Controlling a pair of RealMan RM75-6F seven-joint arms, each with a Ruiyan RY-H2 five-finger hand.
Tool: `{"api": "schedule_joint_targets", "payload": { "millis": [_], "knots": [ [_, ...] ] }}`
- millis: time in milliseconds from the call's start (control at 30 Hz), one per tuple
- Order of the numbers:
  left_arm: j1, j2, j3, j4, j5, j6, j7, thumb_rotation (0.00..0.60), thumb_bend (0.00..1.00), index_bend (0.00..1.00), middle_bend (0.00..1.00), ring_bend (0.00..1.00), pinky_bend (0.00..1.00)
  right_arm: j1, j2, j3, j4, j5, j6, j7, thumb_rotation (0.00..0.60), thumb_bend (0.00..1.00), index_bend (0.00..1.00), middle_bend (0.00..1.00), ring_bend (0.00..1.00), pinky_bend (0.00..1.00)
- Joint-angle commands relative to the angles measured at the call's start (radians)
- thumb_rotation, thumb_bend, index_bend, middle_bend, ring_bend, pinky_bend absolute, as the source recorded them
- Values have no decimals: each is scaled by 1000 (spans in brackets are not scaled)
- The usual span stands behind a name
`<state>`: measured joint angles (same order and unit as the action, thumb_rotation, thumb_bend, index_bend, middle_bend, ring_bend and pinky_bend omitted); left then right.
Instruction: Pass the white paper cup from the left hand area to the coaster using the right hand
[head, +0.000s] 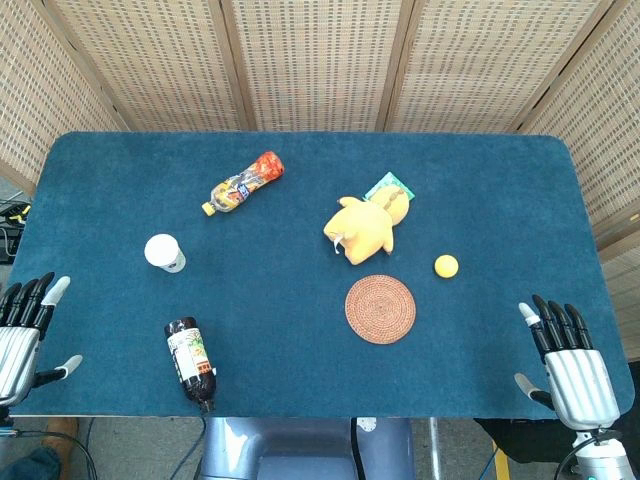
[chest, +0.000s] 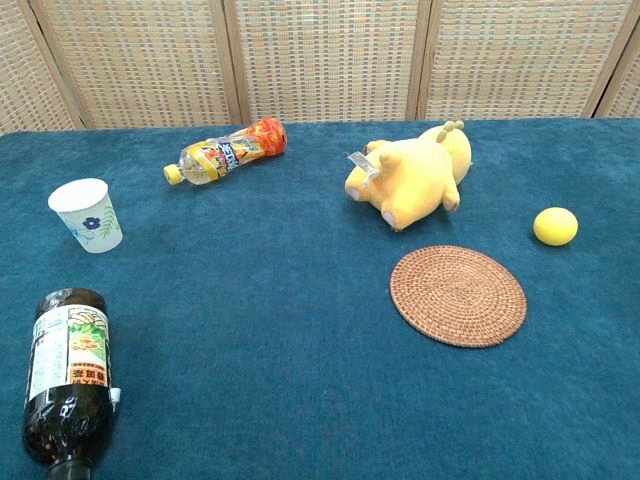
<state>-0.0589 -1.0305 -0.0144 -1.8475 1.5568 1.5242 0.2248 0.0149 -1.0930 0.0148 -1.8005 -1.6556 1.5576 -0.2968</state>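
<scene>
White paper cup (head: 164, 252) stands upright at the left of the frame, well apart from both hands; at the bottom corners the left hand (head: 22, 330) and the right hand (head: 568, 358) rest with fingers spread and hold nothing. Nearest lies the dark bottle (head: 191, 363), just below the cup, so a careless reach could roll it or tip the light cup. Further up, the plush toy (head: 361, 228) lies close above the coaster (head: 380, 309), so a cup placed too far up could lean on it.
</scene>
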Motion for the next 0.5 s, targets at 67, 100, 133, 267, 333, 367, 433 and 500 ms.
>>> {"api": "schedule_joint_targets", "payload": {
  "millis": [67,100,133,267,333,367,433,500],
  "knots": [
    [-1,0,0,0,-3,-4,1,600,0,0,0,0,0,-2,2,-1,-3,-9,8,1,600,0,0,0,0,0],
    [-1,-1,0,0,-6,-6,2,600,0,0,0,0,0,-2,2,-1,-2,-10,9,2,600,0,0,0,0,0],
    [-2,-1,0,1,-8,-9,4,600,0,0,0,0,0,-2,1,-2,-2,-11,9,2,600,0,0,0,0,0],
    [-19,-5,-9,9,-29,-38,9,600,0,0,0,0,0,-4,1,0,-1,-12,14,10,600,0,0,0,0,0],
    [-41,-9,-27,23,-50,-65,8,600,0,0,0,0,0,-3,1,4,1,-12,18,16,600,0,0,0,0,0],
    [-56,-13,-40,33,-66,-82,6,600,0,0,0,0,0,-3,1,5,3,-10,18,18,600,0,0,0,0,0],
    [-104,-19,-76,65,-130,-155,11,600,0,0,0,0,0,1,-3,8,10,-3,11,22,600,0,0,0,0,0],
    [-158,-25,-115,97,-199,-232,28,600,0,0,0,0,0,6,-6,12,15,6,2,20,600,0,0,0,0,0]
  ]
}}
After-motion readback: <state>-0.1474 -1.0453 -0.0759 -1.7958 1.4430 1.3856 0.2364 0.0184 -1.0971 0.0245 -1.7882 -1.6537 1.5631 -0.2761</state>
